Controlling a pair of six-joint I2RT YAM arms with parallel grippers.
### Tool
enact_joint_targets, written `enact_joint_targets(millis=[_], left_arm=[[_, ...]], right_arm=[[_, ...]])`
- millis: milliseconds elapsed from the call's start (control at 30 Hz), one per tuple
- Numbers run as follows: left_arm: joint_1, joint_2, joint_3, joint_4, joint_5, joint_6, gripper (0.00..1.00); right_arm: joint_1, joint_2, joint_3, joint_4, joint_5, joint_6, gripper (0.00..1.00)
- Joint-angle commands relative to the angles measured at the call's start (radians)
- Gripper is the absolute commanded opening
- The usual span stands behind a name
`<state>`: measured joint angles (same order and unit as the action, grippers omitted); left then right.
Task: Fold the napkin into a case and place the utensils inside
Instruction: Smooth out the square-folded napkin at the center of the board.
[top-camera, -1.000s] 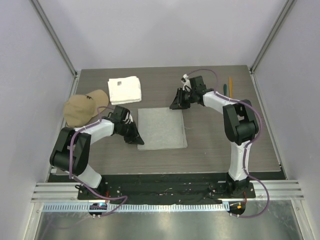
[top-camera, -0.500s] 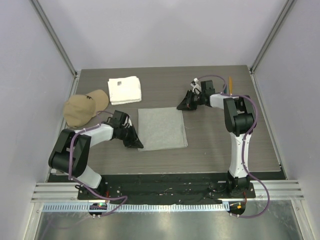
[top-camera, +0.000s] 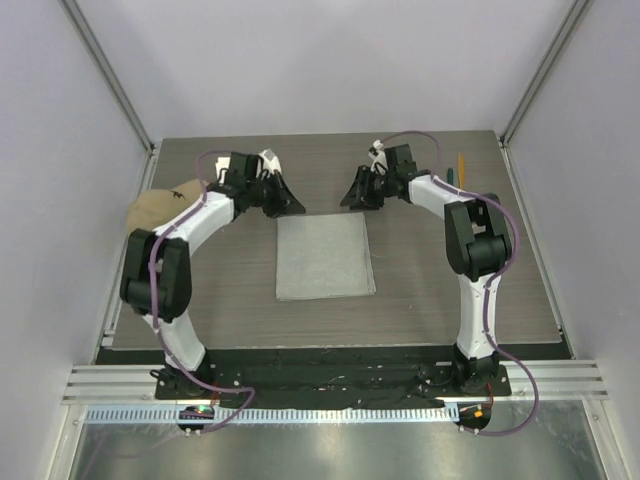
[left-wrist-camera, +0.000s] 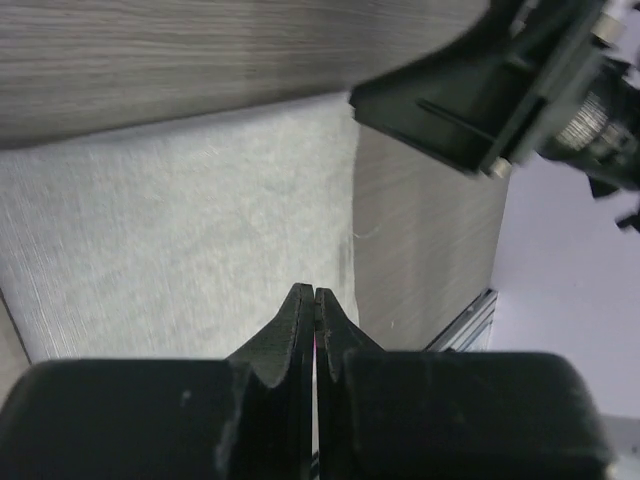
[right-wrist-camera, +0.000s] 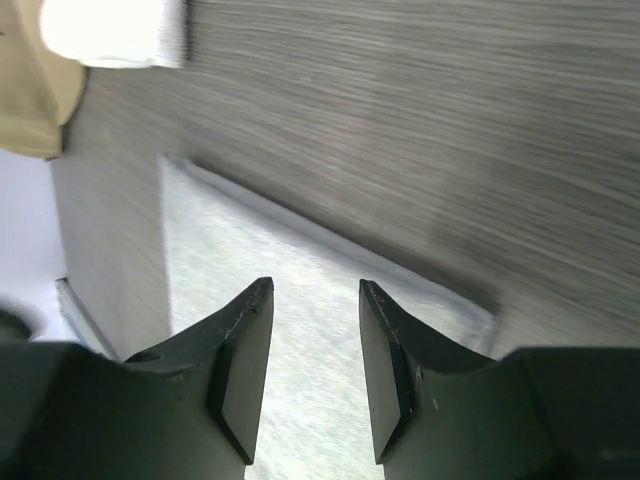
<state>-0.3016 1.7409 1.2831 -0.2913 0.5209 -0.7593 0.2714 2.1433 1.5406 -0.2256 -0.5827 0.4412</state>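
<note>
The light-grey napkin (top-camera: 325, 257) lies flat as a rectangle in the middle of the table. My left gripper (top-camera: 296, 208) hovers at its far left corner, shut with nothing between its fingers (left-wrist-camera: 300, 305), and the napkin (left-wrist-camera: 180, 230) fills the view below. At the far right corner my right gripper (top-camera: 347, 201) stands open over the napkin (right-wrist-camera: 300, 340), its fingers (right-wrist-camera: 245, 340) apart and empty. Two utensils, an orange-yellow stick (top-camera: 461, 163) and a dark teal-handled piece (top-camera: 450, 177), lie at the far right behind the right arm.
A tan cap (top-camera: 150, 212) sits at the left edge. The white towel (top-camera: 268, 157) shows only as a sliver behind the left arm, and it appears with the cap (right-wrist-camera: 30, 100) in the right wrist view. The right gripper's body (left-wrist-camera: 480, 110) looms close in the left wrist view.
The left arm has swung from the napkin's near left side up to its far left corner. The right gripper has opened wider and shifted slightly left. The napkin has not moved.
</note>
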Motion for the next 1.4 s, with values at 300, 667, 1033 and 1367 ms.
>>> enact_joint_targets(millis=[300, 667, 1033, 1367], left_arm=[[0.09, 0.269, -0.037, 0.319, 0.102, -0.112, 0.0], [0.139, 0.42, -0.033, 0.316, -0.004, -0.038, 0.0], [0.14, 0.335, 0.066, 0.097, -0.065, 0.093, 0.0], [-0.103, -0.009, 0.134, -0.184, -0.303, 0.287, 0.41]], right_arm=[[0.034, 0.03, -0.069, 0.278, -0.189, 0.194, 0.29], [-0.106, 0.164, -0.122, 0.393, -0.258, 0.173, 0.25], [-0.167, 0.155, -0.071, 0.175, -0.131, 0.018, 0.25], [-0.158, -0.209, -0.12, -0.178, 0.302, 0.008, 0.73]])
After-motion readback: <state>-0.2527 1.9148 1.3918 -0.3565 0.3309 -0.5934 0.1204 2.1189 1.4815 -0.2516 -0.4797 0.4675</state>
